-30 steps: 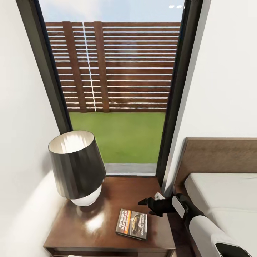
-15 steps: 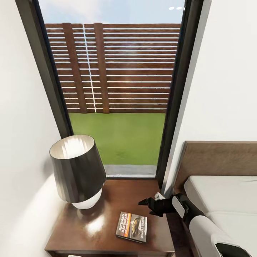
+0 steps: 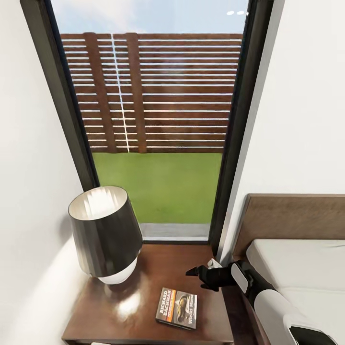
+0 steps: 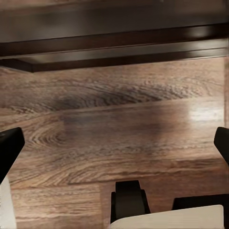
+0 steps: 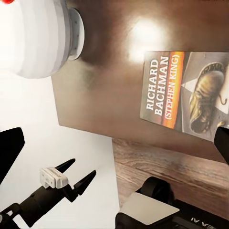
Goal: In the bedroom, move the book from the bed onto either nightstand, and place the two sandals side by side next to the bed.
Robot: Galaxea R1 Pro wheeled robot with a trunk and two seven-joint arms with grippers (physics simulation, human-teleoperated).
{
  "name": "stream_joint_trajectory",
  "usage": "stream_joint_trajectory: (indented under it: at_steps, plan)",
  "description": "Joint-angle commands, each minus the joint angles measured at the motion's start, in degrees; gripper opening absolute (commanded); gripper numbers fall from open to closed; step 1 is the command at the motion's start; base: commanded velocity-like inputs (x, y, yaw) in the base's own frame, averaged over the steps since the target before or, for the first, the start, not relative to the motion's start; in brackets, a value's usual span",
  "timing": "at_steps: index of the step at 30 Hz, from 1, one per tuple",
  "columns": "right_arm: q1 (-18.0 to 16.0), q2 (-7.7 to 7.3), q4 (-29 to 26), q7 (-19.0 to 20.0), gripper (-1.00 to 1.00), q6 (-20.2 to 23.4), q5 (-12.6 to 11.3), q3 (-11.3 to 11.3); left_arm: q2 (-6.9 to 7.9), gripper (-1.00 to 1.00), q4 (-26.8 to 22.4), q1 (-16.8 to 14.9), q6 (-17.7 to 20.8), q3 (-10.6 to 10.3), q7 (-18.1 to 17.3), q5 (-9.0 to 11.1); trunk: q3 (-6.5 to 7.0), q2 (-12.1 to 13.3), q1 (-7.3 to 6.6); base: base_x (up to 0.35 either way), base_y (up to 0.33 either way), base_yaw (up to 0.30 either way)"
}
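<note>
The book lies flat on the nightstand near its front right corner, cover up, orange band and white lettering showing; the right wrist view also has the book. My right gripper hovers open just right of and above the book, over the nightstand's edge by the bed. From the wrist, the right gripper has its fingers wide apart and nothing between them. My left gripper hangs open over the wood-plank floor. The sandals are out of view.
A black-shaded lamp with a white base takes up the nightstand's left half. Behind it is a tall dark-framed window with grass and a slatted fence. White walls close both sides. The bed's headboard stands right of the nightstand.
The whole head picture has drifted slightly downward, so the camera moved. The book stays put on the nightstand, and the right gripper holds its place, open.
</note>
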Motion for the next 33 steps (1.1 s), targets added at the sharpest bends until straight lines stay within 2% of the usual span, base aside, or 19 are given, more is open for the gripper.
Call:
stream_joint_trajectory:
  at_steps: [1, 21, 27, 33]
  plan:
    - [-0.02, 0.05, -0.05, 0.06, 1.0, 0.36, 0.16, -0.39, 0.03, 1.0, -0.06, -0.02, 0.13, -0.45, -0.16, 0.6, 0.13, 0.39, -0.23, 0.0, 0.0, 0.0]
    - [0.42, -0.1, 0.26, -0.08, 1.0, -4.68, 0.36, -0.49, 0.16, 1.0, 0.02, -0.02, -0.98, -0.43, -0.11, 0.6, 3.72, 8.41, -4.62, 0.0, 0.0, 0.0]
    - [0.88, -0.35, 0.72, -0.11, 1.0, -7.24, 0.43, -0.54, 0.55, 1.0, 0.2, 0.04, -3.38, -0.43, -0.12, 0.55, 4.8, 10.82, -5.94, 0.0, 0.0, 0.0]
    - [2.81, -0.64, 0.89, -0.17, 1.0, -10.74, 0.35, -0.57, 0.97, 1.0, 0.39, 0.75, -4.77, -0.44, -0.12, 0.56, 5.88, 13.23, -7.26, 0.0, 0.0, 0.0]
